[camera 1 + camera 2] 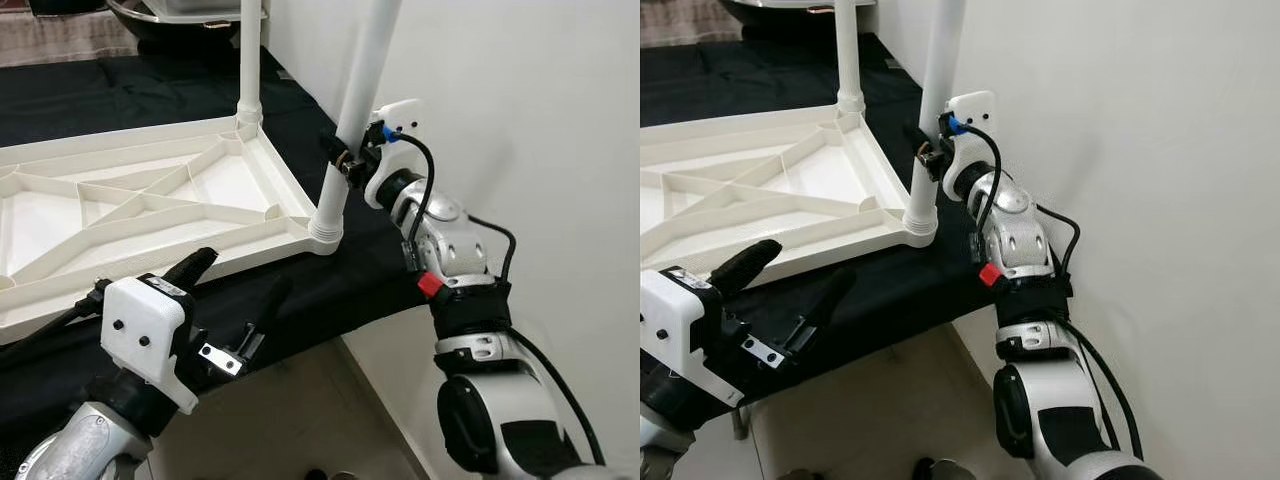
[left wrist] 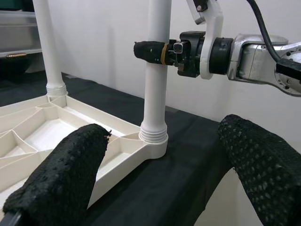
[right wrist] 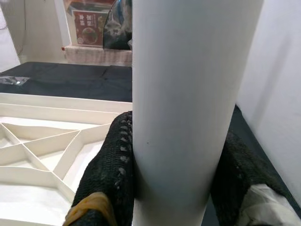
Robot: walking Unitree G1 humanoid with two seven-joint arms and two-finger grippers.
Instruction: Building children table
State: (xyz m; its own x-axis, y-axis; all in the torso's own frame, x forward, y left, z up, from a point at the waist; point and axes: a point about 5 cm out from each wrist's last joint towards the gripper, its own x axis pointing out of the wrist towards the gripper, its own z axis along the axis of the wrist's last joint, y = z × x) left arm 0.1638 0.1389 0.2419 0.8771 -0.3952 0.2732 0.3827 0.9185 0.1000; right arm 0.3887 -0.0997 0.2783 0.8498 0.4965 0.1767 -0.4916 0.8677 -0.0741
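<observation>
Nearest you, your left hand (image 1: 235, 300) hovers with its fingers (image 2: 66, 174) spread wide and holding nothing, just short of the black-draped worktop (image 1: 330, 290). Past it, the white tabletop (image 1: 140, 215) lies upside down on that worktop, ribs up. At the tabletop's near right corner a white leg (image 1: 355, 115) stands upright in its socket, and your right hand (image 1: 345, 160) is clamped around that leg partway up, fingers (image 3: 110, 174) pressed to both sides. Beyond, a second leg (image 1: 250, 55) stands in the tabletop's far right corner.
</observation>
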